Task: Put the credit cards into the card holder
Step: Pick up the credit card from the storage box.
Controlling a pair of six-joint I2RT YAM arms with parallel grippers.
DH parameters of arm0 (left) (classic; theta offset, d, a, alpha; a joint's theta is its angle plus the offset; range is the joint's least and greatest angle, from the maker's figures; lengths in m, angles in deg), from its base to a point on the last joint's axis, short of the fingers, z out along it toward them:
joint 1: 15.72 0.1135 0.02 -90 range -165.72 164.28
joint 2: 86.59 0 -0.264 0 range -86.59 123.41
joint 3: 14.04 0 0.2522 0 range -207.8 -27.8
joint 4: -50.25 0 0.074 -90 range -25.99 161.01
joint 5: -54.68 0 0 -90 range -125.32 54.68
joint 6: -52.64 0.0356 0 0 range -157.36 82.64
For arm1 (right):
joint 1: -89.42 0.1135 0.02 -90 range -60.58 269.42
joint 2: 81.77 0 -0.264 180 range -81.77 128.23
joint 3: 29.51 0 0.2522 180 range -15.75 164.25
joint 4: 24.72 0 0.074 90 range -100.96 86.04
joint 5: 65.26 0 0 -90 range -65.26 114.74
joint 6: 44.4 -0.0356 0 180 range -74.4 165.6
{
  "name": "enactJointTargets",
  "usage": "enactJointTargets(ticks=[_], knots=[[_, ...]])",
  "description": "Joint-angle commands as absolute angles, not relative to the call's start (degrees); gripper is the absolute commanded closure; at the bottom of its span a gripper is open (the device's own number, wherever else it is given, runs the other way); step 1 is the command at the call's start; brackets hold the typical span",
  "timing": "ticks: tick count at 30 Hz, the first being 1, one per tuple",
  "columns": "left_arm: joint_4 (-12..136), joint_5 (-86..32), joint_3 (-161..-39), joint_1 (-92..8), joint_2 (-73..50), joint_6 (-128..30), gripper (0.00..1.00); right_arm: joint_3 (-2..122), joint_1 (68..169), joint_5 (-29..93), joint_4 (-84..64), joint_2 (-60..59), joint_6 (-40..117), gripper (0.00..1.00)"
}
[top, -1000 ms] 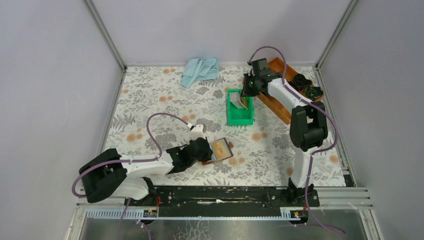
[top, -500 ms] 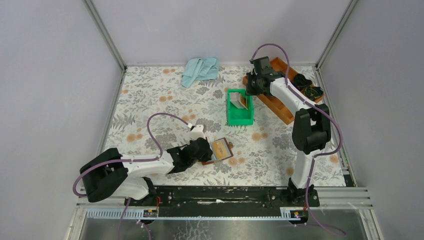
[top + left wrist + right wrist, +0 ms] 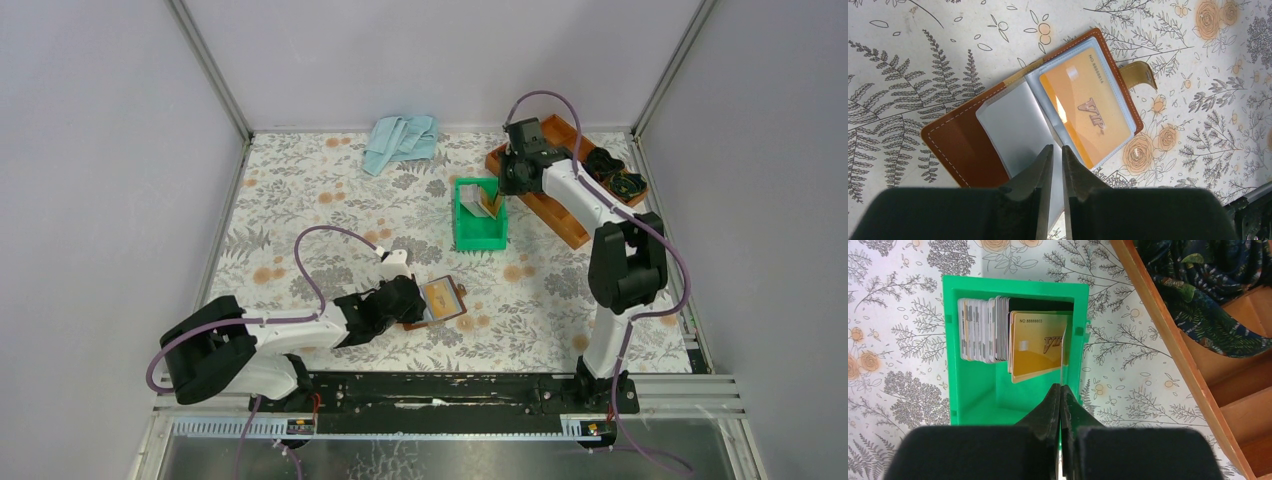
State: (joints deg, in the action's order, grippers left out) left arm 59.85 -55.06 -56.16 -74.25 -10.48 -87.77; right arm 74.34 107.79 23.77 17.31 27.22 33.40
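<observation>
1. Cards [image 3: 979,330] stood on edge in one packed row, too tight to count, inside the one green bin [image 3: 1013,405] at upper centre of the top view.
2. One gold card [image 3: 1035,352] leaned at the right end of that row. Another card, seen edge-on in front of it, was pinched in the right gripper [image 3: 1060,390], whose jaws were fully closed on it.
3. One brown holder [image 3: 958,145] lay open on the table at lower centre of the top view. One orange card [image 3: 1083,110] sat in a clear sleeve on its right half.
4. The left gripper [image 3: 1057,150] had its jaws nearly closed, with a thin slit between them. Its tips were at the lower edge of a grey sleeve; I could not tell whether they gripped it.
5. The table [image 3: 300,190] was flat, under a pale sheet printed with grey leaves and orange flowers. Plain grey walls [image 3: 100,150] enclosed it on three sides.
6. Counted besides: two arms, one teal cloth [image 3: 400,140] at upper centre, and one wooden tray [image 3: 1168,330] at upper right holding dark patterned fabric [image 3: 1208,285].
</observation>
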Motion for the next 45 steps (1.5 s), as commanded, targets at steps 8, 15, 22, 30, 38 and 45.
enactJointTargets(ticks=[8,15,22,30,38,45], knots=[[58.7,-57.46,-55.79,-74.73,-12.85,-87.95,0.79,73.49,109.56,22.02,17.18,17.59,33.91,1.0],[58.55,-57.56,-55.4,-74.74,-13.82,-88.94,0.71,70.5,110.73,23.62,16.68,10.58,33.18,1.0],[57.64,-56.72,-54.52,-74.73,-14.03,-89.7,0.62,61.06,113.27,29.51,13.7,1.27,30.77,1.0],[57.03,-57.35,-51.45,-74.7,-17.24,-91.47,0.59,51.35,118.94,33.78,11.63,-5.9,28.46,1.0],[56.56,-58.2,-49.61,-74.69,-19.34,-92.76,0.58,45.14,121.98,40.74,9.62,-9.74,26.45,1.0],[55.7,-58.78,-48.81,-74.7,-19.92,-93.08,0.58,41.0,124.71,47.64,7.41,-8.94,25.86,1.0]])
